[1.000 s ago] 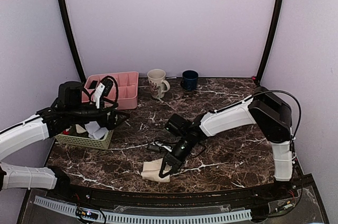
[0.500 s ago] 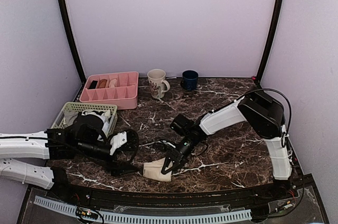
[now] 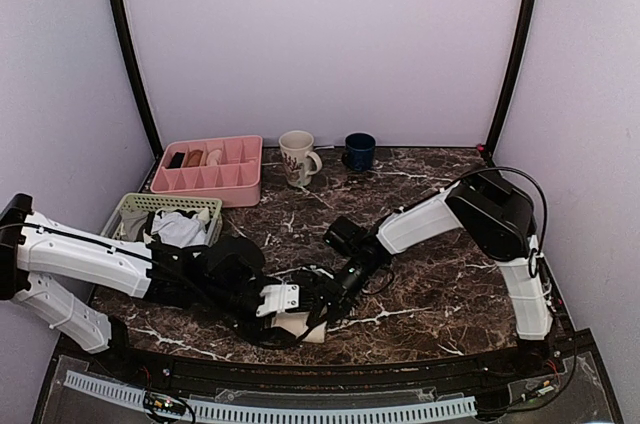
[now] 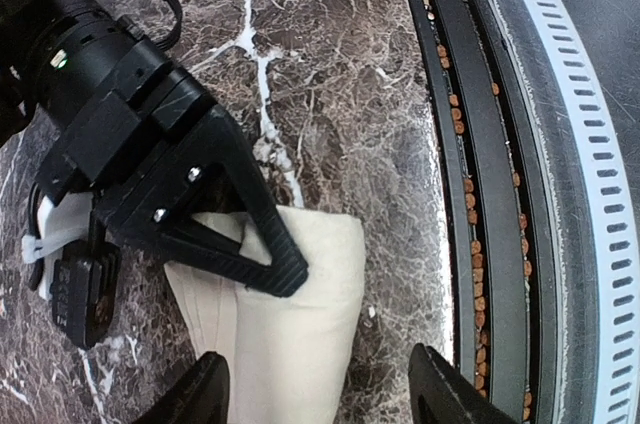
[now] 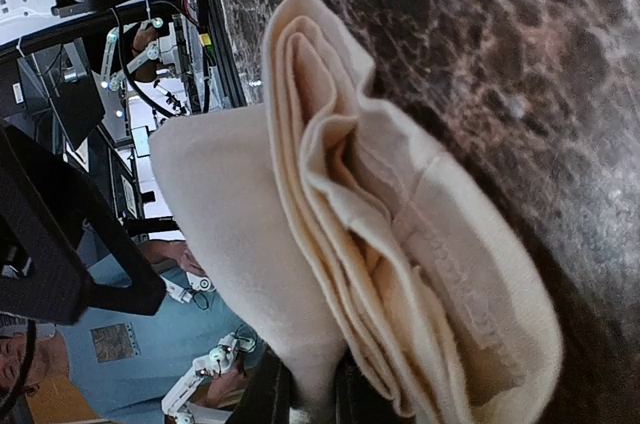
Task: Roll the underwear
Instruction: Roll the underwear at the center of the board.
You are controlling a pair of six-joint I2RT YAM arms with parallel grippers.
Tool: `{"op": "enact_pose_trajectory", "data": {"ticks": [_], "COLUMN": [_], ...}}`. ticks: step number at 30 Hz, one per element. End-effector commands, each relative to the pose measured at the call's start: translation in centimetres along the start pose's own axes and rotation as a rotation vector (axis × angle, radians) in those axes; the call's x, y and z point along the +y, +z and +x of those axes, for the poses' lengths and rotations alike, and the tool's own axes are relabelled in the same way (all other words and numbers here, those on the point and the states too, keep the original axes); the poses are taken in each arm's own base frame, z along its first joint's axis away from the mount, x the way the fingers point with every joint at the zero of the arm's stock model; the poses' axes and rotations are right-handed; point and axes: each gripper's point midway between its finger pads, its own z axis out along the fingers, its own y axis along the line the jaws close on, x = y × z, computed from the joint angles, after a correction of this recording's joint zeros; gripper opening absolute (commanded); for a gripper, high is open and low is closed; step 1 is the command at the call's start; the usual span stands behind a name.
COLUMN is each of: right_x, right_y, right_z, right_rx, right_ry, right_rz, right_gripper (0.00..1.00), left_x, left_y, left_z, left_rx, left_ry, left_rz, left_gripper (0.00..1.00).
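Note:
The underwear is a cream-beige folded bundle lying near the table's front edge. It also shows in the left wrist view and, in layered folds, in the right wrist view. My right gripper is shut on one end of it, the fabric pinched between its fingers; one black finger lies across the bundle. My left gripper is open just above the bundle, and its jaws stand wide apart on either side of the bundle's near end. No brown label shows.
A green basket with white and grey cloths stands at the left. A pink divided tray, a patterned mug and a dark blue cup stand at the back. The table's front rail runs close beside the underwear.
My left arm has swung from the basket at the left down to the front centre, bringing its open gripper over the underwear. The right gripper has kept its hold on the bundle.

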Motion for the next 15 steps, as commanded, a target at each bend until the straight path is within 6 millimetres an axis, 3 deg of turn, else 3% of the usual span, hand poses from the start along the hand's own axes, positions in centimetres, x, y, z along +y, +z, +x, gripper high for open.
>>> {"op": "enact_pose_trajectory", "data": {"ticks": [1, 7, 10, 15], "right_x": [-5.9, -6.0, -6.0, -5.4], "right_y": [0.0, -0.7, -1.3, -2.5], "right_z": [1.1, 1.1, 1.0, 0.7], "right_rx": [0.003, -0.006, -0.019, -0.06], "right_ry": [0.142, 0.139, 0.13, 0.097], "right_rz": [0.169, 0.185, 0.2, 0.237], "right_gripper": [0.0, 0.05, 0.09, 0.25], "left_x": [-0.2, 0.3, 0.2, 0.1], "left_y": [1.3, 4.0, 4.3, 4.7], "left_z": [-0.5, 3.7, 4.2, 5.3], "left_rx": [0.02, 0.226, 0.255, 0.312], "left_ry": [0.096, -0.02, -0.117, -0.303], "left_rz": [0.014, 0.034, 0.088, 0.248], "left_gripper": [0.62, 0.43, 0.35, 0.2]}}
